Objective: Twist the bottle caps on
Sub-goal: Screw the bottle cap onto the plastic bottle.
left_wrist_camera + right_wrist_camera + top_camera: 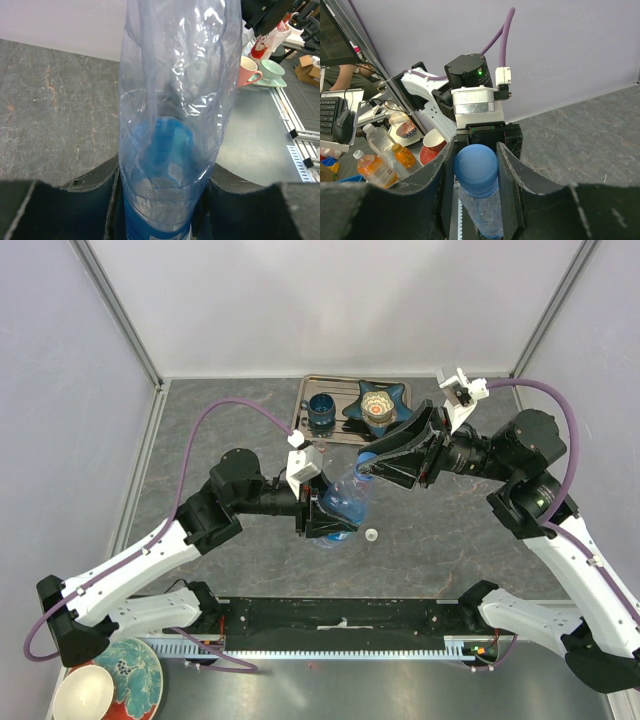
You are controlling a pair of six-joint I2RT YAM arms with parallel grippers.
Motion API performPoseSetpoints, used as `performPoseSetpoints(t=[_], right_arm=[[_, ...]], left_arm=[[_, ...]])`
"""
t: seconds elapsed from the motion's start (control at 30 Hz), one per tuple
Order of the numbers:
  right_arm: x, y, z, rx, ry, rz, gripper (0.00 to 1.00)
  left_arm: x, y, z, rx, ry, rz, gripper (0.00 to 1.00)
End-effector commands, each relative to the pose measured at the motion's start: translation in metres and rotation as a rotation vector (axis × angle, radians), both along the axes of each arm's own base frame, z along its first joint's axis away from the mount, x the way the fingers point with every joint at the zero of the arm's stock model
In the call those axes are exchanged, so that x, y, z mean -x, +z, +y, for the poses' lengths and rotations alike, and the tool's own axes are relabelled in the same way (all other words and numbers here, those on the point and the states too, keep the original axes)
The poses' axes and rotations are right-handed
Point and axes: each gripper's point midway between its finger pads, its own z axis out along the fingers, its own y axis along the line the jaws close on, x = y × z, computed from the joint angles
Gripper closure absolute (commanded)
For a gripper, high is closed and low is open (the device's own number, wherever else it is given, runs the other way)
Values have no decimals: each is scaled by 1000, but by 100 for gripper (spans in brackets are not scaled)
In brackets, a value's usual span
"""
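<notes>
A clear, blue-tinted bottle (pixel 346 502) is held tilted above the table's middle, between both arms. My left gripper (pixel 326 520) is shut on the lower body of the bottle (pixel 170 150), one black finger pressing each side. My right gripper (pixel 372 464) is shut on the blue cap (pixel 475 168), which sits on the neck of the bottle (pixel 482 212). In the top view the blue cap (pixel 367 459) shows at the right fingertips. A white cap (pixel 372 536) lies loose on the table just right of the bottle's base.
At the back stands a metal tray (pixel 303 408) holding a dark blue cup (pixel 321 412) and a blue star-shaped dish (pixel 378 404). A patterned plate (pixel 135 672) and a white bowl (pixel 82 692) sit at the near left, beyond the table's front rail.
</notes>
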Motion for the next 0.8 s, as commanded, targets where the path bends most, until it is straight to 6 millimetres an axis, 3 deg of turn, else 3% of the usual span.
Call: performPoseSetpoints(t=[0.0, 0.33, 0.63, 0.77], right_arm=[[32, -1, -3, 14, 119, 6, 89], [26, 1, -2, 4, 85, -2, 76], [16, 4, 12, 8, 85, 3, 76], [16, -7, 22, 46, 96, 12, 78]], left_arm=[[-25, 24, 3, 70, 126, 22, 87], [-30, 31, 5, 92, 151, 21, 89], [-44, 49, -4, 122, 185, 19, 91], [-47, 62, -7, 138, 190, 16, 93]])
